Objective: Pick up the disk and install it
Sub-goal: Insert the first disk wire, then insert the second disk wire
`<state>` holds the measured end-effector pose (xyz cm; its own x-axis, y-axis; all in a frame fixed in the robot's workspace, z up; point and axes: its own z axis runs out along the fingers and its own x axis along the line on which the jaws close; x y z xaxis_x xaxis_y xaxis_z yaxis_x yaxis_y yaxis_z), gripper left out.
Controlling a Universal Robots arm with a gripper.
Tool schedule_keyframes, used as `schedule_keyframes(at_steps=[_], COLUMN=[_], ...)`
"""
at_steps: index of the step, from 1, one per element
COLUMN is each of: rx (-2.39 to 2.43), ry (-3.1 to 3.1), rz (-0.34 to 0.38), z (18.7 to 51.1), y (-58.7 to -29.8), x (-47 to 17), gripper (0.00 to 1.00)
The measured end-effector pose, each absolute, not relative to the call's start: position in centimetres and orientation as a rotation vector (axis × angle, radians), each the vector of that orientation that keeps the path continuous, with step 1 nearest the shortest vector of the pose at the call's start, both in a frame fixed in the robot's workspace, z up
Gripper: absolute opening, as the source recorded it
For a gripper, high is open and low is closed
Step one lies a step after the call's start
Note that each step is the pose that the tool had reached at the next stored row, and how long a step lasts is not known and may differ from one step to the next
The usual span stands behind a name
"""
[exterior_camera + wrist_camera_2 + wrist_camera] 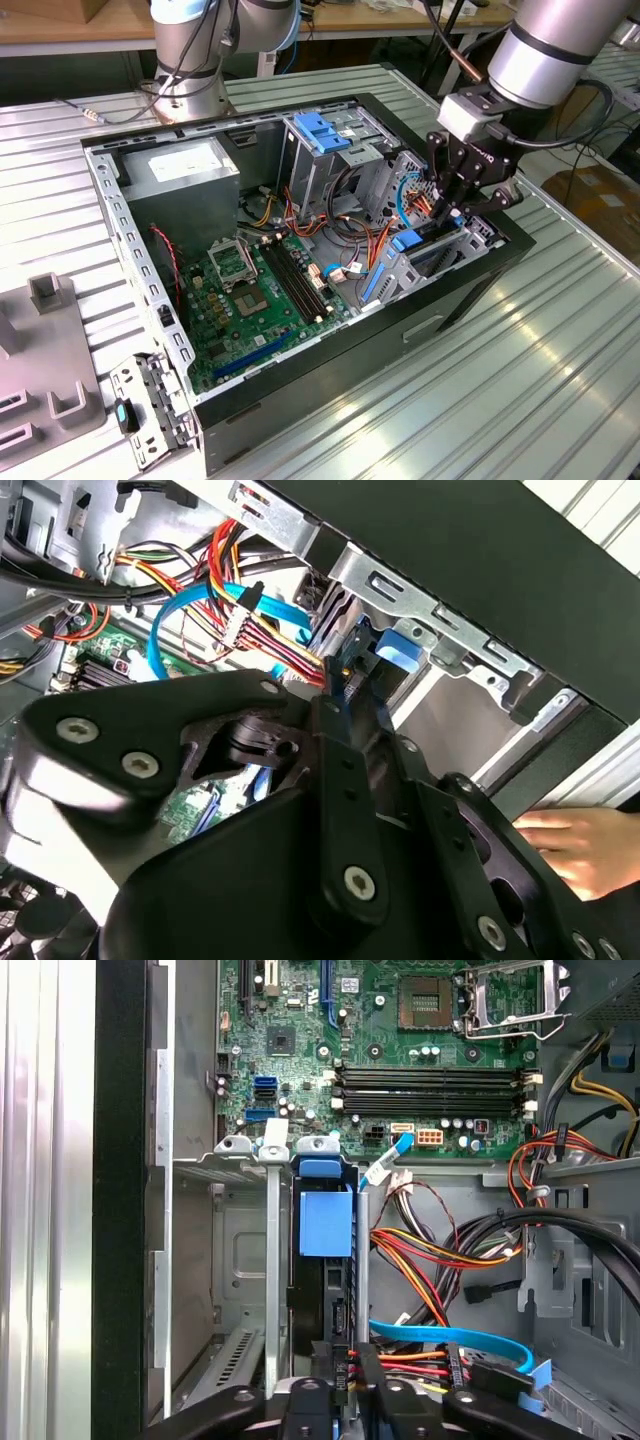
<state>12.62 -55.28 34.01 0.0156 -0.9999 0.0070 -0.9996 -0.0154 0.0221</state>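
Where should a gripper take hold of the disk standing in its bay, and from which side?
Probably best to grip the disk by its exposed narrow edge, near the blue tab, pinching across its thickness. Come from the open side of the case: the metal bay walls cover its flat faces, leaving that edge free.

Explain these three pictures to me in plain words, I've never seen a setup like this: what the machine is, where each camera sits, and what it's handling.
The machine is a robot arm ending in a black gripper. The exterior view comes from a camera off the arm; it shows an open computer case lying on a ribbed metal table, with its green motherboard exposed. The two wrist views come from cameras riding on the arm, looking past the gripper into the case. The gripper is down at a metal drive bay, right at the disk, which stands on edge in the bay with its blue plastic tab facing the camera. A person's hand rests outside the case.
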Motion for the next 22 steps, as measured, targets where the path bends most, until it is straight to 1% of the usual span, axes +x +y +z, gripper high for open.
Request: schedule_keyframes(at_steps=[1,2,9,10,13,22], rx=[2.224,2.225,2.226,2.226,2.226,2.226], ry=[-2.19,-2.19,-2.191,-2.191,-2.191,-2.191], rz=[-0.018,-0.018,-0.02,-0.02,-0.02,-0.02], z=[34.09,34.21,34.91,34.92,34.93,34.94], y=[-55.28,-55.27,-55.28,-55.27,-55.27,-55.27], x=[12.62,12.62,12.62,12.62,12.62,12.62], gripper=[0.24,0.31,0.31,0.29,0.11,0.11])
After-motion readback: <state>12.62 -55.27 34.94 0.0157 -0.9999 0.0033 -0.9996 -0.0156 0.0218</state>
